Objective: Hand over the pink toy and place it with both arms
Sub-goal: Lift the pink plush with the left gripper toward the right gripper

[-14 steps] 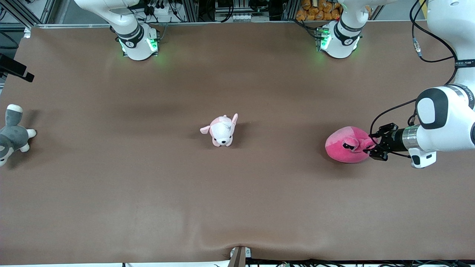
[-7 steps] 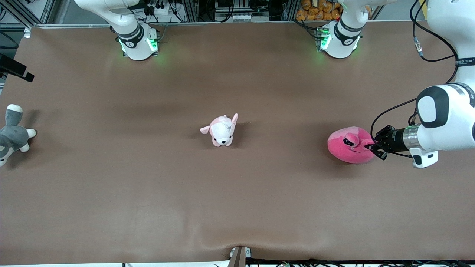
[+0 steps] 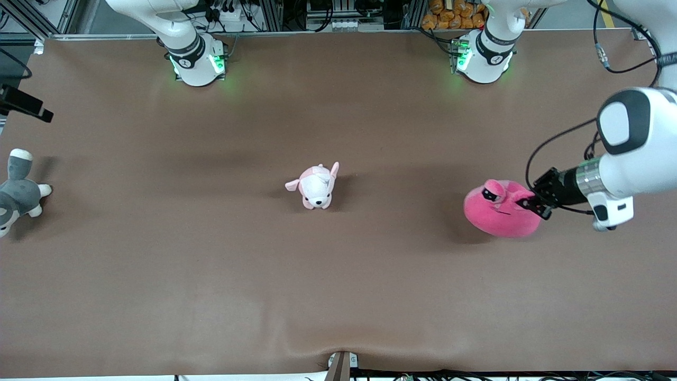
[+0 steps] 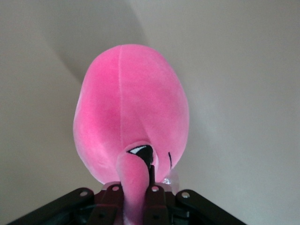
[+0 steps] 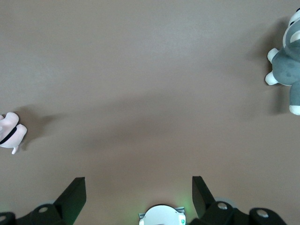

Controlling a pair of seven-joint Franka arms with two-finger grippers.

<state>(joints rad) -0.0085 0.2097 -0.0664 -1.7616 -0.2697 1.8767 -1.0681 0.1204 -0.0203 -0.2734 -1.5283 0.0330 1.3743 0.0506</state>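
Observation:
The pink toy (image 3: 500,209), a round hot-pink plush with black half-lidded eyes, hangs from my left gripper (image 3: 530,202) near the left arm's end of the table. The gripper is shut on one of its stubby ears. In the left wrist view the toy (image 4: 131,112) fills the middle, its ear pinched between the black fingers (image 4: 154,197). My right gripper (image 5: 138,194) is open and empty, high over the table near its own base (image 5: 161,216); its black fingertips show at the left edge of the front view.
A small pale pink-and-white puppy plush (image 3: 316,187) sits at the table's middle; it also shows in the right wrist view (image 5: 10,132). A grey-and-white plush animal (image 3: 18,193) lies at the right arm's end, seen in the right wrist view too (image 5: 287,68).
My left gripper has risen with the pink toy's ear in it and the toy has tipped up and turned. The right arm has moved slightly.

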